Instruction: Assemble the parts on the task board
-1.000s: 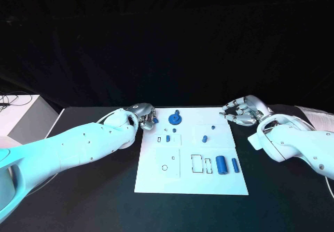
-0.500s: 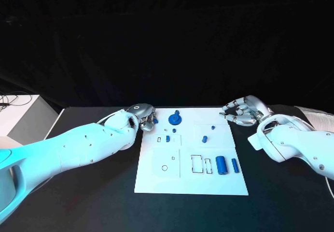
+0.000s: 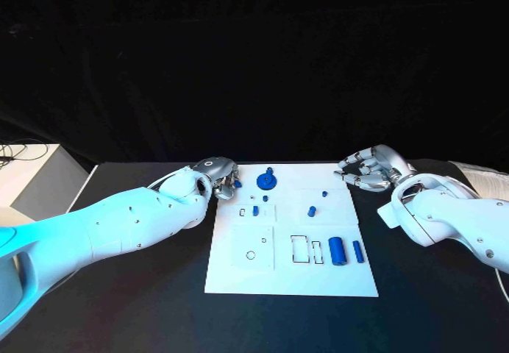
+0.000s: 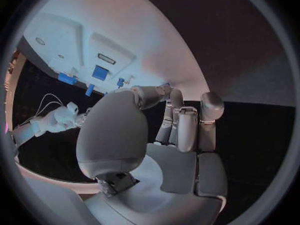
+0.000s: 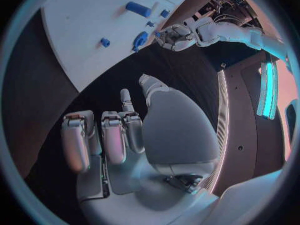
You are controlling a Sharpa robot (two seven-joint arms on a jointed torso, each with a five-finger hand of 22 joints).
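Observation:
The white task board [image 3: 292, 276] lies mid-table. On it are a round blue part [image 3: 266, 180] at the far edge, two small blue pegs [image 3: 256, 211] [image 3: 311, 211], a thick blue cylinder [image 3: 337, 251] and a slim one [image 3: 359, 251]. My left hand [image 3: 218, 176] hovers at the board's far left corner with its fingers curled and the thumb against them, holding a tiny blue piece [image 3: 237, 184]. My right hand [image 3: 366, 170] sits off the far right corner, fingers curled in and empty. The right wrist view shows the round part [image 5: 140, 39] and my left hand [image 5: 175, 37].
Several empty slots are cut into the board, a ring-shaped one [image 3: 250, 255] and rectangular ones [image 3: 299, 248]. A pale box [image 3: 31, 176] stands at the table's far left. Cables or white sheets [image 3: 482, 176] lie at the far right edge.
My left hand has stayed at the board's far left corner. The right hand and the parts have stayed put.

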